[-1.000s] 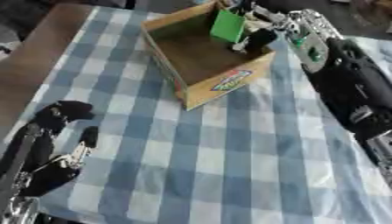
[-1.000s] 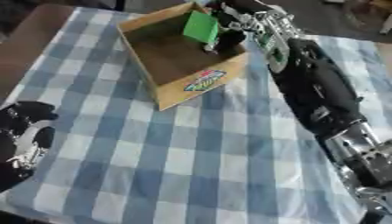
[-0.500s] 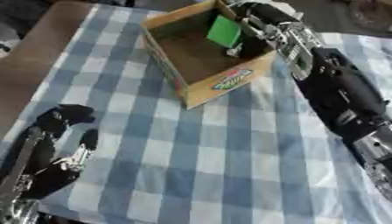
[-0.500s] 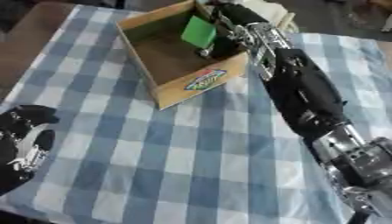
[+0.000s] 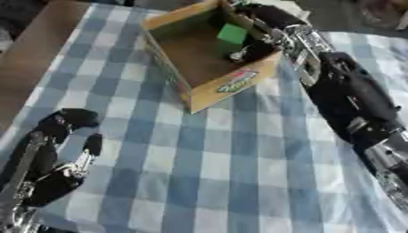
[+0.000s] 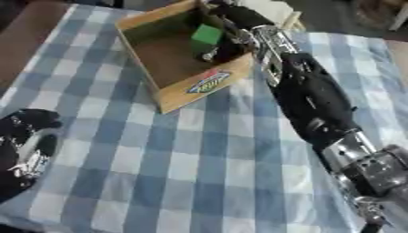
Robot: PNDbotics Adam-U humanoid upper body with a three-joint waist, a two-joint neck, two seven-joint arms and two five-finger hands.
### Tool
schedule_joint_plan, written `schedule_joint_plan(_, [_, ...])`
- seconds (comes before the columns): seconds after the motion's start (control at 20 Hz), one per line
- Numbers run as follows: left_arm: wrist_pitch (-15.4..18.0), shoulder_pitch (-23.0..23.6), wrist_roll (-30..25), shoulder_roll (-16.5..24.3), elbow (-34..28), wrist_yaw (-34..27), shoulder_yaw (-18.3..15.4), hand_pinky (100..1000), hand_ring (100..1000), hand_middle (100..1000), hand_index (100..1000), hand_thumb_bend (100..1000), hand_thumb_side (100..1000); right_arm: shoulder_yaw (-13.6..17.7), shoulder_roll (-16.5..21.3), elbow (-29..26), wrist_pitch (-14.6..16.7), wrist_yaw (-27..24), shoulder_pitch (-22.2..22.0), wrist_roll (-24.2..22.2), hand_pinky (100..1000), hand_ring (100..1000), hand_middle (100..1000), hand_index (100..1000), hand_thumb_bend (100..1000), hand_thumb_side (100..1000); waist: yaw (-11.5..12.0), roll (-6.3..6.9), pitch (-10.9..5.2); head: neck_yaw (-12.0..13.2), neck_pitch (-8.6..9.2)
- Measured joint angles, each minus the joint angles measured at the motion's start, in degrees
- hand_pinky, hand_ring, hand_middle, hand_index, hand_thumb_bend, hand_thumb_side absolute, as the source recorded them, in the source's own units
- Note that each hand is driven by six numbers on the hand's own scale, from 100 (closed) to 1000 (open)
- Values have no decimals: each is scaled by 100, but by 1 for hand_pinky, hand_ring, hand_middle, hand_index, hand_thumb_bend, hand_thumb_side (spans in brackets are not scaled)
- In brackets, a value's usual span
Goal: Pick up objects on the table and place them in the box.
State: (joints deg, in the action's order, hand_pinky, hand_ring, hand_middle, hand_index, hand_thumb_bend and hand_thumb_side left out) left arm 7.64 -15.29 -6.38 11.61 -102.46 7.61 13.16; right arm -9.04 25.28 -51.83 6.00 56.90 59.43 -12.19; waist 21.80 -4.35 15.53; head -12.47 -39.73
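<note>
Blue-checked cloth [image 5: 239, 154] lay under the box [image 5: 209, 91]; my right hand [image 5: 263, 34] reached inside it, fingers open beside the green block [image 5: 232, 33] on the box floor.

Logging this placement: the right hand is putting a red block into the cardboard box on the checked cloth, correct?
Not quite: the block is green, not red, as the left eye view shows. The rest holds: the right hand is reaching into the cardboard box on the checked cloth.
</note>
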Motion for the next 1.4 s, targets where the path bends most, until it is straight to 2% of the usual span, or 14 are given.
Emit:
schedule_joint_plan(0.15, [7,9,14,0,0,3,-9,856,711,691,723,267,397,-52,12,-201,0,-106,0,-37,996,920,935,1000,586,534,-69,3,0,20,0])
schedule_joint_plan(0.4, [-1,44,51,1,0,22,-65,856,712,691,723,263,399,-145,89,-628,-8,-396,0,-107,980,913,925,1000,535,529,-271,35,-1,69,-1])
schedule_joint_plan(0.6, [-2,82,113,8,0,48,-136,857,712,692,723,262,397,-231,237,-1128,-40,-950,-55,-201,961,905,917,1000,480,503,-554,80,-1,162,-1])
schedule_joint_plan(0.7, [-6,106,167,9,0,54,-193,857,712,692,724,261,398,-298,380,-1539,-53,-1369,-146,-270,939,898,911,998,406,486,-757,96,-2,254,-1])
schedule_joint_plan(0.95, [-28,197,369,27,0,120,-394,858,713,695,727,259,395,-418,841,-3185,-151,-2771,-757,-546,917,893,911,987,341,469,-1291,187,-6,558,-2])
schedule_joint_plan(1.15, [-50,243,544,57,0,176,-539,858,714,696,728,266,398,-257,982,-4498,-412,-3651,-1440,-622,889,888,907,974,277,434,-1555,257,-21,754,-4])
schedule_joint_plan(1.4, [-68,274,694,59,-4,200,-666,858,715,700,731,280,398,65,960,-5408,-610,-4355,-2278,-333,856,878,900,960,204,433,-1776,328,-36,943,-9])
